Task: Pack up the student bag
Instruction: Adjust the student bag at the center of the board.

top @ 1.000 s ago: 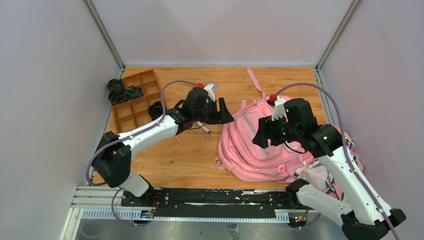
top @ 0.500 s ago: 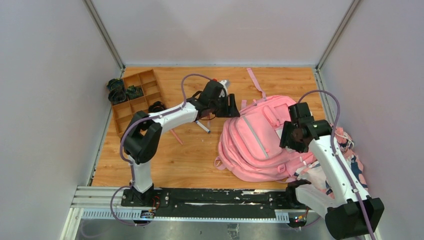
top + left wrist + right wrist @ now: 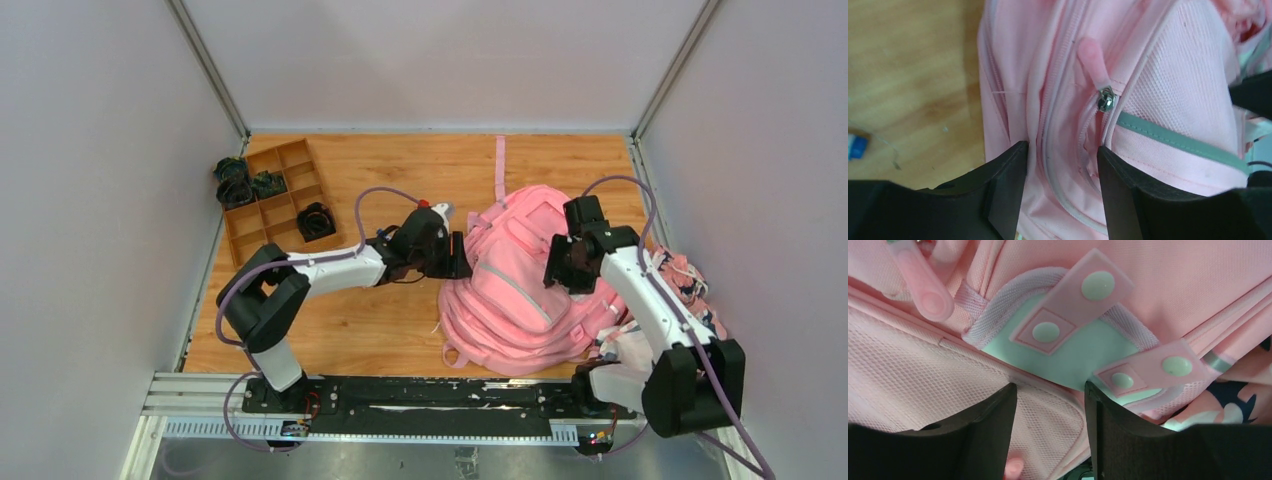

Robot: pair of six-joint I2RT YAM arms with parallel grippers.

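- At the centre-right of the top view, the student bag point(image 3: 520, 300) lies bunched on the wooden table point(image 3: 340, 320), between the two arms. One pink strap point(image 3: 500, 165) runs from it towards the back edge.
- The left gripper point(image 3: 458, 256) sits at the bag's left edge. In the left wrist view, the left gripper point(image 3: 1063, 192) straddles a raised fold of pink fabric that fills the gap. Both black fingers point(image 3: 1008, 185) press against it, so the tool is clenched on the bag.
- Just above that fold, a metal zipper slider with a pink pull tab point(image 3: 1106, 100) rests on the zipper line. A grey strip point(image 3: 1178, 142) crosses the mesh pocket to its right.
- The right gripper point(image 3: 562, 275) sits on the upper right part of the bag. In the right wrist view, the right gripper point(image 3: 1050, 435) has pink mesh fabric packed between its fingers point(image 3: 993, 430). It is part open, not clamped on the bag.
- Above the right fingers, a pale mint patch point(image 3: 1083, 355) carries two pink tabs with round studs.
- At the right edge of the top view, a pink, white and navy patterned cloth bundle point(image 3: 690, 290) lies against the bag's right side, partly under the right arm.
- At the upper left, a wooden divider tray point(image 3: 250, 245) holds dark objects point(image 3: 316, 220) in some compartments. It stands well apart from the bag.
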